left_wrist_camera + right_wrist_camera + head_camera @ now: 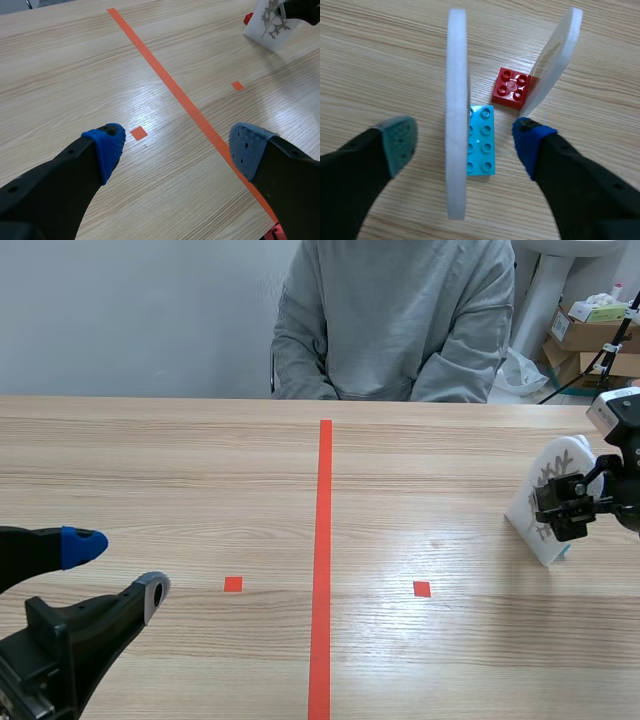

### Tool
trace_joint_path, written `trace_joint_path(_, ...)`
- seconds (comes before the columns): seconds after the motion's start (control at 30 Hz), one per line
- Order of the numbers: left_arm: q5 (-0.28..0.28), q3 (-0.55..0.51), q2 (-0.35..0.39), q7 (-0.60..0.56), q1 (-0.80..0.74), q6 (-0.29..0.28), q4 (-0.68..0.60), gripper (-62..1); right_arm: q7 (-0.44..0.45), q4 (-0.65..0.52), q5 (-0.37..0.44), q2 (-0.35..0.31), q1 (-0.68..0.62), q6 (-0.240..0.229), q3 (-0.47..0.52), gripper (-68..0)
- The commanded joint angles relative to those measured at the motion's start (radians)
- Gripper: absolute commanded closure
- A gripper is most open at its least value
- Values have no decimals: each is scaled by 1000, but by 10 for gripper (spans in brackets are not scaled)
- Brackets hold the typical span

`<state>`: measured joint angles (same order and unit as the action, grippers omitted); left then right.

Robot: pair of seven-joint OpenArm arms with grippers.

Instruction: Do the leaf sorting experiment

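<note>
No legible text, labels or numbers.

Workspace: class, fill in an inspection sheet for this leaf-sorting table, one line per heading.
Surface: wooden table with an orange-red tape line and two squares.
Job's things: upright card by a blue brick; tilted card by a red brick; a leaf print shows on one card face.
Clutter: nothing seen.
Grippers: left gripper open above the table; right gripper open, upright card between its fingers with gaps on both sides.
Cables: thin black line by the boxes, cable or stand, cannot tell.
Surroundings: seated person in grey; cardboard boxes.
</note>
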<state>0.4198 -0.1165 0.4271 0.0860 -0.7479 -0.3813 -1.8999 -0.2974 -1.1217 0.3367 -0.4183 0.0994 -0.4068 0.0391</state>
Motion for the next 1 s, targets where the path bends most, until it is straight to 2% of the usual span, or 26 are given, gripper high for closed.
trace_joint_path(0.0,6,-3,0,-13,3,-3,-21,-454,4,-21,-5,-11,13,-1,9,-461)
trace_joint_path(0.27,6,-3,0,-6,3,-3,-21,-454,0,-83,-23,-11,-61,-26,9,-467)
trace_joint_path(0.4,6,-3,0,-6,3,-3,-21,-454,-4,-188,-15,-11,-159,-40,34,-467)
trace_joint_path(0.5,6,-3,0,-6,3,-3,-21,-454,-16,-291,-6,-11,-256,-66,74,-467)
trace_joint_path(0.73,6,-3,0,-6,3,-3,-21,-454,-30,-525,85,-11,-504,-185,180,-467)
trace_joint_path(0.97,6,-3,0,-6,3,-3,-21,-454,-28,-725,169,-10,-675,-296,270,-467)
